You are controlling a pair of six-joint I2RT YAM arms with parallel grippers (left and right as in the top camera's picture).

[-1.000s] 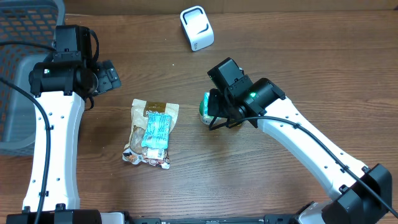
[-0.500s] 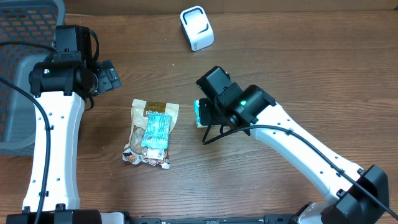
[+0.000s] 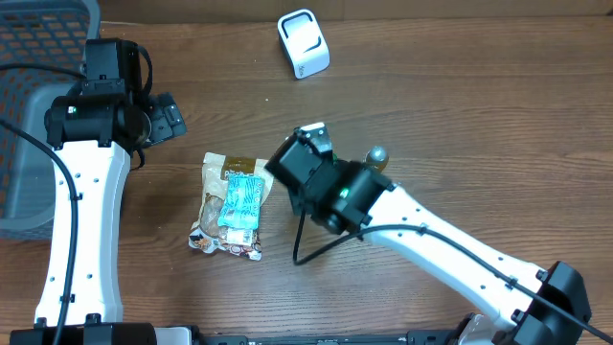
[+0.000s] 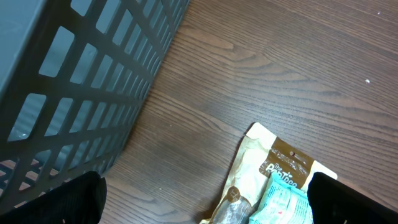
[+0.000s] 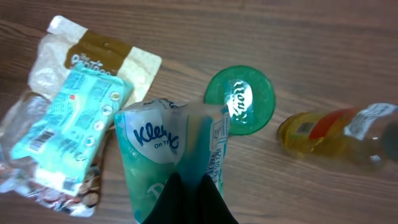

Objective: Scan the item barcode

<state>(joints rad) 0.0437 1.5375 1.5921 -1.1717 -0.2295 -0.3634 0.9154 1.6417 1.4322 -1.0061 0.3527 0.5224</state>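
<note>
My right gripper (image 5: 189, 196) is shut on a teal Kleenex tissue pack (image 5: 168, 146), pinching its middle fold. A barcode strip (image 5: 217, 155) runs along the pack's right edge. In the overhead view the right wrist (image 3: 321, 182) covers the pack except for a pale corner (image 3: 311, 130). The white barcode scanner (image 3: 304, 43) stands at the back of the table, well away from the pack. My left gripper (image 4: 205, 208) is open and holds nothing; it hovers over bare wood beside the snack bag (image 4: 283, 171).
A tan snack bag (image 3: 230, 206) with a teal packet (image 3: 241, 199) on it lies left of the right wrist. A green lid (image 5: 240, 101) and a bottle of yellow liquid (image 5: 329, 127) lie beside the pack. A dark mesh basket (image 3: 34, 115) fills the far left.
The right arm has shifted a little left with the tissue pack, uncovering the bottle. The left arm has not moved.
</note>
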